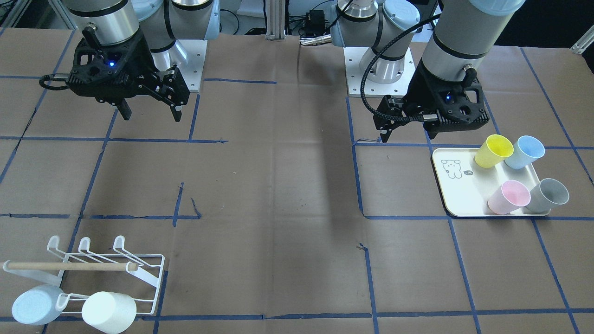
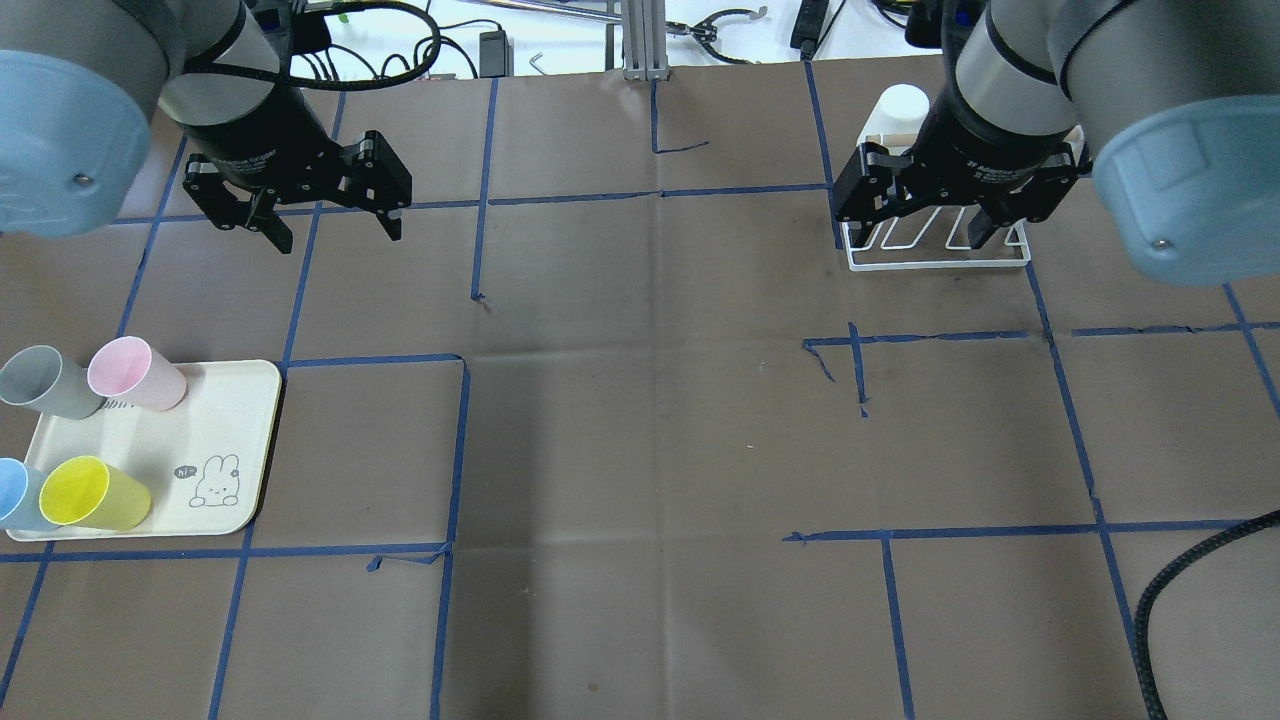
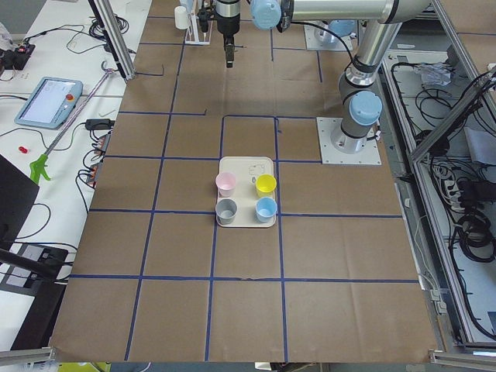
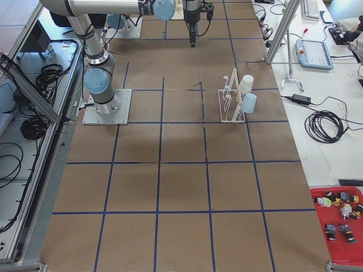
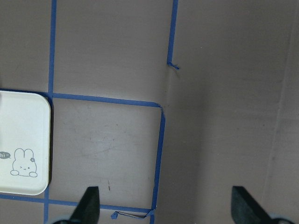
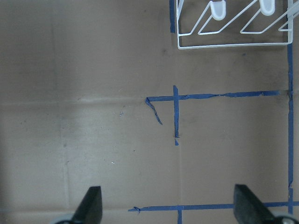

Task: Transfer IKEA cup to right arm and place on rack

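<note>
left jaws spread wide, gripping nothing, hanging high over the tabletop point(image 1: 278, 208). right jaws likewise spread, gripping nothing, also high. In the left wrist view both fingertips point(image 5: 89, 201) frame brown paper and blue tape lines point(image 5: 161, 140). A corner of the cream tray point(image 5: 23, 140) lies below the left jaws, off to their outer side.

IKEA cups: four on that tray, upright, mouths up, plain tapered plastic. They are the yellow cup point(image 1: 493, 150), blue cup point(image 1: 524, 152), pink cup point(image 1: 509, 197) and grey cup point(image 1: 549, 195), set two by two with gaps between. Grey and blue stand right at the tray's outer rim. The bunny drawing point(image 1: 452, 168) takes the end nearer the left jaws.

The rack point(image 1: 148, 273) is low, ahead of the right jaws and to their outer side, near the tabletop's operator-side edge. It is white wire with a wooden dowel point(image 1: 69, 266) across it. A white cup point(image 1: 109, 311) and a pale blue cup point(image 1: 35, 305) sit on the row away from the robot, bottoms outward. Three looped prongs point(image 1: 83, 243) on the robot-side row stand uncovered.

Between the two jaws runs a wide stretch of taped paper.
</note>
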Action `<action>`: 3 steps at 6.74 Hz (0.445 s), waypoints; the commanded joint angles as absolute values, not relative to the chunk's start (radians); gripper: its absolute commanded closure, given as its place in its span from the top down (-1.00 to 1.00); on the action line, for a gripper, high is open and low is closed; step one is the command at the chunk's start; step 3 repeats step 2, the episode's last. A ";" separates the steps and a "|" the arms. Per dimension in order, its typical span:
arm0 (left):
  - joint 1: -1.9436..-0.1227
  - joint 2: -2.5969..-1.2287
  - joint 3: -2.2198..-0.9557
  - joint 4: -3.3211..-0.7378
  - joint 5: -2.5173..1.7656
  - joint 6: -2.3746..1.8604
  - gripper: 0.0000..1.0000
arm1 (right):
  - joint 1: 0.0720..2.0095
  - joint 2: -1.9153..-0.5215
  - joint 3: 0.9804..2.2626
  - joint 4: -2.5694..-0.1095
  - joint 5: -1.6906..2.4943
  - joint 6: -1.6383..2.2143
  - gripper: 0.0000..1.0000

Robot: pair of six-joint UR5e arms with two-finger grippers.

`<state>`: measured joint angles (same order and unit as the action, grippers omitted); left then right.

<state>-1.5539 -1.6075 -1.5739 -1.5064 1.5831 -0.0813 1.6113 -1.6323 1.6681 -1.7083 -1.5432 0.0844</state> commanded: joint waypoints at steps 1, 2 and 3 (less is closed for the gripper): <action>-1.554 -1.606 -1.574 -1.506 1.583 -0.081 1.00 | 1.611 -1.632 1.666 -1.709 -1.546 0.083 1.00; -1.554 -1.608 -1.574 -1.506 1.585 -0.081 1.00 | 1.611 -1.632 1.667 -1.709 -1.546 0.084 1.00; -1.554 -1.608 -1.574 -1.506 1.585 -0.081 1.00 | 1.611 -1.632 1.667 -1.709 -1.546 0.084 1.00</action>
